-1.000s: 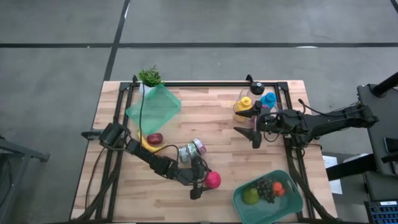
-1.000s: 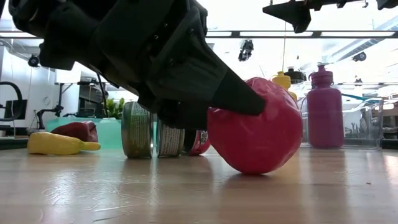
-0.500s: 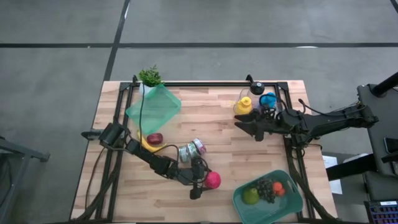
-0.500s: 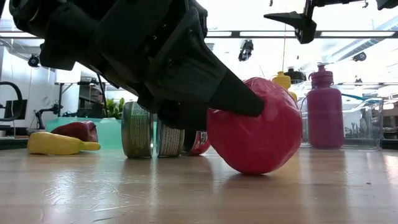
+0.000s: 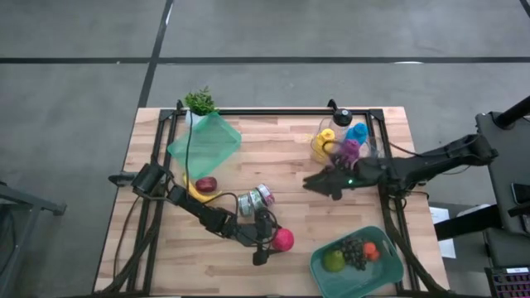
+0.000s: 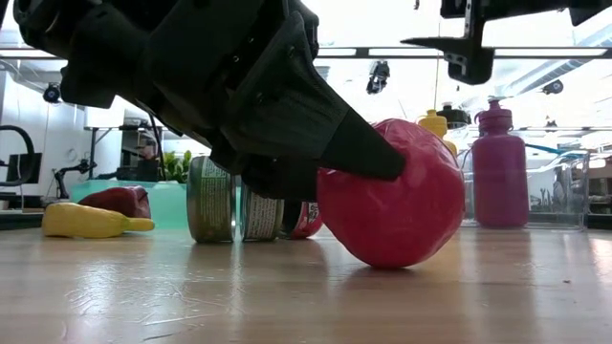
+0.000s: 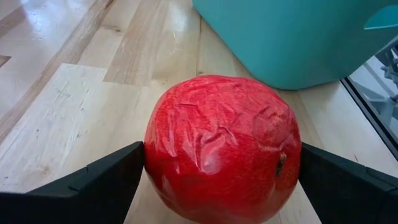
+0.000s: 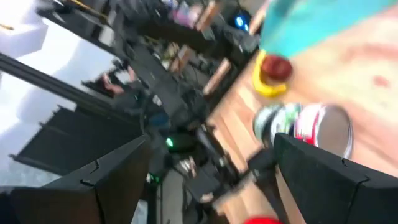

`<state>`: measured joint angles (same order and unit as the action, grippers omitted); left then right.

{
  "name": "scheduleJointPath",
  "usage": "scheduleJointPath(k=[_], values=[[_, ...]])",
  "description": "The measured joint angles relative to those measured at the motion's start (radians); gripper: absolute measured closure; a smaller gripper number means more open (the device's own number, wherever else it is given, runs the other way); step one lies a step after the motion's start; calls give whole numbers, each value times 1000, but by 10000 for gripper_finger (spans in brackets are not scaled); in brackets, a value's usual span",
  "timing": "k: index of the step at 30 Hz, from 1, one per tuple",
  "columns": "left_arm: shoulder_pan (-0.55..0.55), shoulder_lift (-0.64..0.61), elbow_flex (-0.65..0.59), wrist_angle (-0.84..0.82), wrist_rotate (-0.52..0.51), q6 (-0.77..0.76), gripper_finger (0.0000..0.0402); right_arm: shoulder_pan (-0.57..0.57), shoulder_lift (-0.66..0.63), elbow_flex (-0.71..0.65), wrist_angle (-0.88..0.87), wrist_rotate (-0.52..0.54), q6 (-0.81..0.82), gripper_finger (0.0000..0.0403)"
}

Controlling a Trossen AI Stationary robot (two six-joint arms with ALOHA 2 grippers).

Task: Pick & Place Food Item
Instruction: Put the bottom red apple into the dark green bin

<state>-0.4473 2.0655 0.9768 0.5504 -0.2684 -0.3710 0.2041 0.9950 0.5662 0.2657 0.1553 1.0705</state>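
We see the left gripper (image 5: 273, 241) low on the wooden table (image 5: 281, 141), near its front edge, with its two fingers spread wide on both sides of a red apple (image 5: 284, 239). In the left wrist view the apple (image 7: 221, 146) sits between the dark fingers (image 7: 93, 180), and it seems they touch its skin or almost touch it, but it rests on the wood and is not lifted. The teal bin (image 5: 358, 262) with a green fruit, grapes and a small orange fruit stands close by on the right side, and we judge it is the goal.

The right gripper (image 5: 319, 184) hovers above the middle of the table, fingers apart and empty, beside the coloured bottles (image 5: 339, 142).

We think the main risk is the round, smooth apple: if the fingers close off-centre, it may roll away or squeeze out. The three cans (image 5: 255, 199) lie just behind the left arm, so a wide swing could knock them. Both arms are also near each other, and a collision on the way to the bin is possible.
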Motion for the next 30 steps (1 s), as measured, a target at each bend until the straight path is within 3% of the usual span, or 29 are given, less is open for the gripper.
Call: scheduleJointPath(k=[6, 11, 16, 26, 30], values=[[0, 0, 0, 0, 0, 6, 2, 66, 114, 50, 0, 3, 142, 69], [0, 0, -1, 0, 0, 7, 2, 143, 197, 125, 0, 16, 146, 69], [1, 0, 0, 0, 0, 7, 2, 228, 266, 194, -31, 130, 183, 69], [2, -49, -4, -25, 7, 100, 2, 364, 285, 263, -351, 358, 479, 69], [3, -91, 1, -12, 4, 110, 2, 387, 284, 266, -365, 380, 522, 69]])
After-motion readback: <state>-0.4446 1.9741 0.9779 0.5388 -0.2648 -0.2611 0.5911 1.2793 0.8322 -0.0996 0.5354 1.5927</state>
